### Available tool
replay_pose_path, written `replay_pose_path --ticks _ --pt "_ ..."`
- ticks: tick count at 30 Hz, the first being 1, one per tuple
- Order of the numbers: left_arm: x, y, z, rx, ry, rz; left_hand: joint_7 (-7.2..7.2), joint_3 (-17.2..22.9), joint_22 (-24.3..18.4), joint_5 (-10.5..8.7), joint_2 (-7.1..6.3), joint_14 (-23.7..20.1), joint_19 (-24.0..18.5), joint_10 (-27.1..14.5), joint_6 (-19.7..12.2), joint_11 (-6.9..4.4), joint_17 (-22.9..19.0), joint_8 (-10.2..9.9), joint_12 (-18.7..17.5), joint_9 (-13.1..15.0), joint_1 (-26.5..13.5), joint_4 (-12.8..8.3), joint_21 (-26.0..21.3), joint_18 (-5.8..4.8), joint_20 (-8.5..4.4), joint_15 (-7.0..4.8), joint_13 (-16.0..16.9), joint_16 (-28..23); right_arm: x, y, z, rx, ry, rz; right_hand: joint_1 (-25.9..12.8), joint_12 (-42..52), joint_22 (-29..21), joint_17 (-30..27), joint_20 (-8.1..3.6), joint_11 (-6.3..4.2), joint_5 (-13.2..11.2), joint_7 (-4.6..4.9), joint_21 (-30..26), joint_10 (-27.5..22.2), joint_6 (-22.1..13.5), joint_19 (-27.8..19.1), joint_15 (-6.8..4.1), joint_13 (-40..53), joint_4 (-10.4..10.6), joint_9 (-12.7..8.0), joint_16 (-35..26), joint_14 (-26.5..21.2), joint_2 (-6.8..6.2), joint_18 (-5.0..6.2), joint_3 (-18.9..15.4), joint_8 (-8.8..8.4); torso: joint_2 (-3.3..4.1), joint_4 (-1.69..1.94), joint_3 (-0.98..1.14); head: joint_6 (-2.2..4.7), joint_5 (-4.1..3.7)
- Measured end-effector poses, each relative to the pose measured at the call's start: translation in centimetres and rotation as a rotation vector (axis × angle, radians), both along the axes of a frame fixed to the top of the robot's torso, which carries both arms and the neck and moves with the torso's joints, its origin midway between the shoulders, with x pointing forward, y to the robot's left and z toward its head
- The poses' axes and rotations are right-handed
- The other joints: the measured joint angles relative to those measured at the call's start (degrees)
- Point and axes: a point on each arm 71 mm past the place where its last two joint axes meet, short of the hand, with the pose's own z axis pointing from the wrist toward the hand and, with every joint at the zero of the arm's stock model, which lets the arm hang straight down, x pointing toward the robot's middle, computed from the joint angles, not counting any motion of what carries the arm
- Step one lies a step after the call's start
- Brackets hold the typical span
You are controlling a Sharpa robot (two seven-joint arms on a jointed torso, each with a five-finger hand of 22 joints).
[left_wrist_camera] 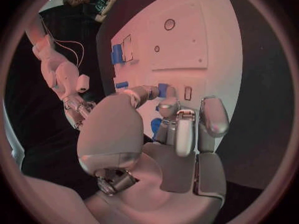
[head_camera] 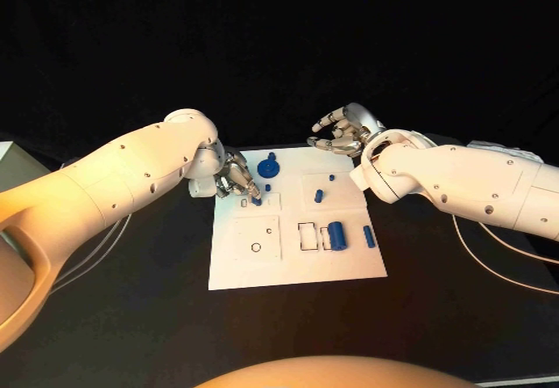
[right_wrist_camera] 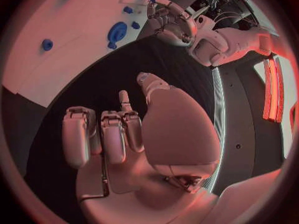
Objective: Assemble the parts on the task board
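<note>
The white task board (head_camera: 292, 267) lies in the middle of the black table. My left hand (head_camera: 233, 176) hovers over its far left corner, fingers pointing down. Its thumb and a finger pinch a small blue part (head_camera: 256, 200) just above the board. In the left wrist view, the same part (left_wrist_camera: 163, 89) sits at the tips of the left hand (left_wrist_camera: 156, 149), beside a small rectangular slot (left_wrist_camera: 188, 92). My right hand (head_camera: 344, 129) is raised past the board's far edge, its fingers loosely bent and holding nothing. The right wrist view shows the right hand (right_wrist_camera: 143, 134) over bare table.
Other blue parts on the board: a round toothed piece (head_camera: 271, 168) at the far edge, a peg (head_camera: 319, 195), a thick cylinder (head_camera: 338, 234) and a narrow bar (head_camera: 368, 235) on the right. A white box (head_camera: 12, 158) stands at the table's left edge.
</note>
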Motion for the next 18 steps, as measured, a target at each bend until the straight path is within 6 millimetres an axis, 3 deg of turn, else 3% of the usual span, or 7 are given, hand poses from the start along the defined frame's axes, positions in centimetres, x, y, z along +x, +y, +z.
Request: replay_pose_path --ticks 18 --pt "0.19 -0.64 -0.01 0.003 -0.008 0.006 0.22 0.0 0.08 0.34 0.0 0.0 0.0 0.0 0.22 0.0 0.0 0.21 0.0 0.01 0.0 0.0 0.0 0.0 0.0 0.0 0.42 0.0 0.01 0.17 0.0 0.001 0.0 0.003 0.0 0.0 0.02 0.0 0.0 0.0 0.0 0.0 0.0 0.0 0.0 0.0 0.0 0.0 0.0 0.0 0.0 0.0 0.0 0.0 0.0 0.0 -0.06 0.01 0.03 -0.3 -0.04"
